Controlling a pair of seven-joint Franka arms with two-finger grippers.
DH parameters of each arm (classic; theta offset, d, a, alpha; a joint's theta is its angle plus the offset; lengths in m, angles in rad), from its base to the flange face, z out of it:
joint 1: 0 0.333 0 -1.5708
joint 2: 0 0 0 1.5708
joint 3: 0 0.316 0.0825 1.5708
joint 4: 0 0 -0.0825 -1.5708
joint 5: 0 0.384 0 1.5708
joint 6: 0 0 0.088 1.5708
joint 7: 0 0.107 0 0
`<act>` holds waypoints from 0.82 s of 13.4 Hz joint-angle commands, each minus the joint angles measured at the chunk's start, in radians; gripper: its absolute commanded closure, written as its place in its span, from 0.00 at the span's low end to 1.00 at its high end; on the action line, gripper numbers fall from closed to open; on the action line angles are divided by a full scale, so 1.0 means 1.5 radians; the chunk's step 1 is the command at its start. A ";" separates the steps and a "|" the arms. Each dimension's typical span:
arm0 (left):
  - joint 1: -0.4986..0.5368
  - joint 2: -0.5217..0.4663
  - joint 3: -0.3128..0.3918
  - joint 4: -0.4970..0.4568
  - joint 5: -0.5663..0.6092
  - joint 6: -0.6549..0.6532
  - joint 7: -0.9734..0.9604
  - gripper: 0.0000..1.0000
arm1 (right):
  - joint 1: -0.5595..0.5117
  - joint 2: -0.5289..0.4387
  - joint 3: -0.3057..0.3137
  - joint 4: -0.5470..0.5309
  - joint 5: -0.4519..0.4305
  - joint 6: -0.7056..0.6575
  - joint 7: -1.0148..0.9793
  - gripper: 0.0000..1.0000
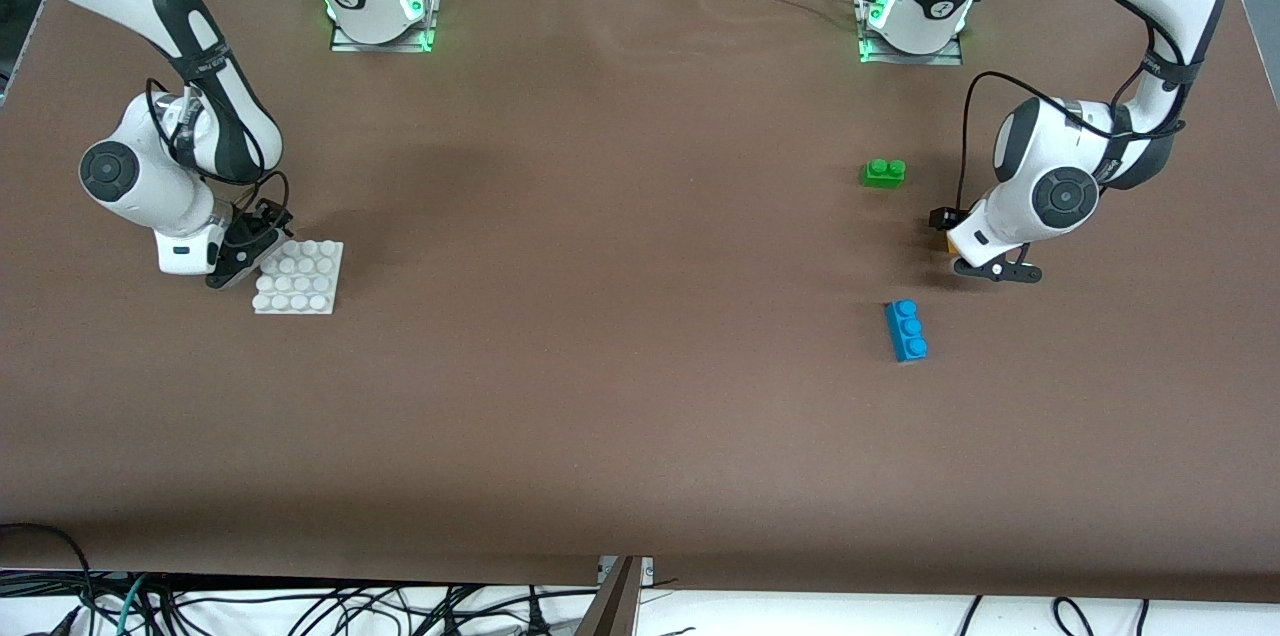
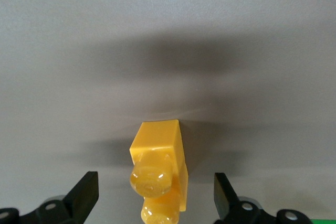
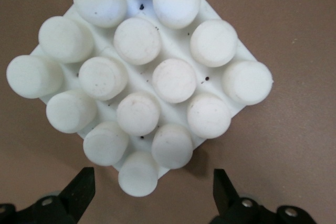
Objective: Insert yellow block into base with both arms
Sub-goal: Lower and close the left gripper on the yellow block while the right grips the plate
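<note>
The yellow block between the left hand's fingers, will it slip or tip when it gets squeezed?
The yellow block looks like glossy hard plastic, so it is probably stiff but somewhat slippery. Its side faces look flat, which should suit the left hand, open around it. It is small, so likely light and easily nudged.

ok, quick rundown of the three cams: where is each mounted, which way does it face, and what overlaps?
Front view: high across the table, facing both arm bases; shows both white arms, flat white studded plastic base, green brick, blue brick.
Left wrist view: on the left arm, looking down at the small orange-yellow plastic block between the open left gripper fingers.
Right wrist view: on the right arm, looking down at the base; open right gripper fingers show.
Shared: front and right wrist views both show the base.
</note>
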 commanded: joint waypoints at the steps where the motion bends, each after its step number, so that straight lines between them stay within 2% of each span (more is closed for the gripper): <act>1: -0.004 -0.002 0.001 -0.008 0.023 0.016 -0.026 0.32 | -0.007 -0.003 0.000 -0.007 0.011 0.009 -0.022 0.09; 2: -0.005 0.001 0.000 -0.008 0.023 0.021 -0.030 0.41 | -0.007 -0.003 0.000 -0.007 0.011 0.009 -0.022 0.14; 4: -0.010 0.005 0.001 -0.008 0.024 0.022 -0.040 0.59 | -0.007 -0.003 0.000 -0.007 0.011 0.009 -0.022 0.16; 5: -0.012 0.005 0.001 -0.008 0.035 0.022 -0.048 0.70 | -0.007 -0.002 0.000 -0.007 0.011 0.009 -0.022 0.19; 7: -0.018 0.006 0.000 -0.006 0.062 0.020 -0.088 1.00 | -0.007 -0.001 0.001 -0.007 0.011 0.010 -0.022 0.23; 9: -0.032 0.004 0.000 0.008 0.063 0.008 -0.100 1.00 | -0.007 -0.001 0.005 -0.006 0.018 0.010 -0.022 0.27; 11: -0.033 0.000 -0.002 0.053 0.062 -0.048 -0.097 1.00 | -0.006 -0.001 0.007 -0.004 0.019 0.010 -0.020 0.29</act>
